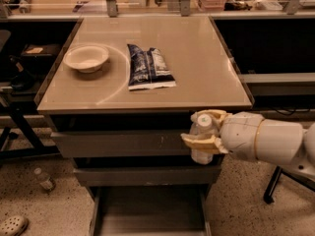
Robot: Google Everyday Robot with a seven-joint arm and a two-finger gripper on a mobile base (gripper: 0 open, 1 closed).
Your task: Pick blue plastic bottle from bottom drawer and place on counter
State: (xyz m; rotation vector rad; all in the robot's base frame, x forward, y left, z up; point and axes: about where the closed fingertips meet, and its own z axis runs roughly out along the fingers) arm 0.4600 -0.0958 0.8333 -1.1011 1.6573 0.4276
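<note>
My gripper is shut on the blue plastic bottle, a small clear bottle with a white cap, held upright in front of the upper drawer fronts at the cabinet's right side. The bottle's cap sits just below the counter's front edge. The bottom drawer is pulled open beneath, showing a bare grey floor. My white arm comes in from the right.
On the counter lie a cream bowl at the left and a flat dark-blue pouch near the middle. Two grey drawer fronts sit under the top. A small bottle and a shoe lie on the floor at left.
</note>
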